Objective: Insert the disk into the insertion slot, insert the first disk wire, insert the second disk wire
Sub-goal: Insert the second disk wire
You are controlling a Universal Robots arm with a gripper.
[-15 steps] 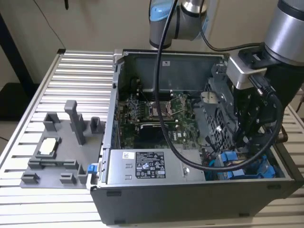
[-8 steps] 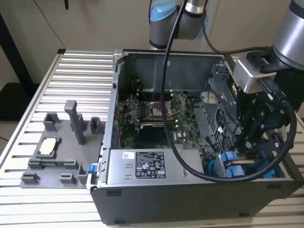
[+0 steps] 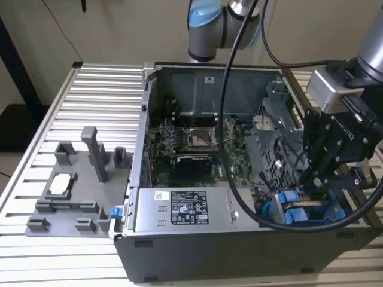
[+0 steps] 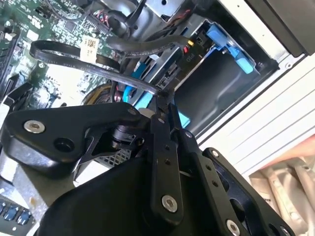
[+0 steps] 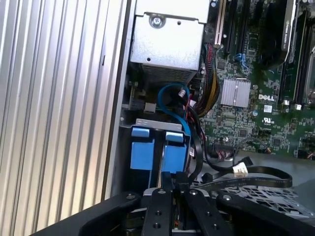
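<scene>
Blue plastic marks the disk [image 3: 302,210], which is seated in the drive bay at the front corner of the open computer case [image 3: 197,251], on the exterior view's right. In the first wrist view the disk [image 5: 160,152] is seen as two blue carrier tabs side by side, just beside the case wall.

The end effector [image 3: 314,179] is lowered into that corner, directly above the disk. In the second wrist view the end effector [image 4: 165,101] has its fingers [image 4: 162,115] drawn together on the end of a flat black wire [image 4: 106,69], which loops back over the green circuit board [image 4: 44,29]. The same wire [image 5: 251,179] is seen in the first wrist view running from the end effector [image 5: 170,179] over the grey metal beside the board.

A light blue cable [image 5: 179,105] curves from the disk bay up toward the grey power supply box [image 5: 167,44], and a bundle of coloured wires [image 5: 209,91] is crowded beside it, close to the fingers' path. A thick black robot cable [image 3: 230,119] hangs across the open case in the exterior view.

On the exterior view's left, a grey fixture tray [image 3: 72,185] with upright posts rests on the ribbed metal desk [image 3: 102,95], well apart from the end effector.
</scene>
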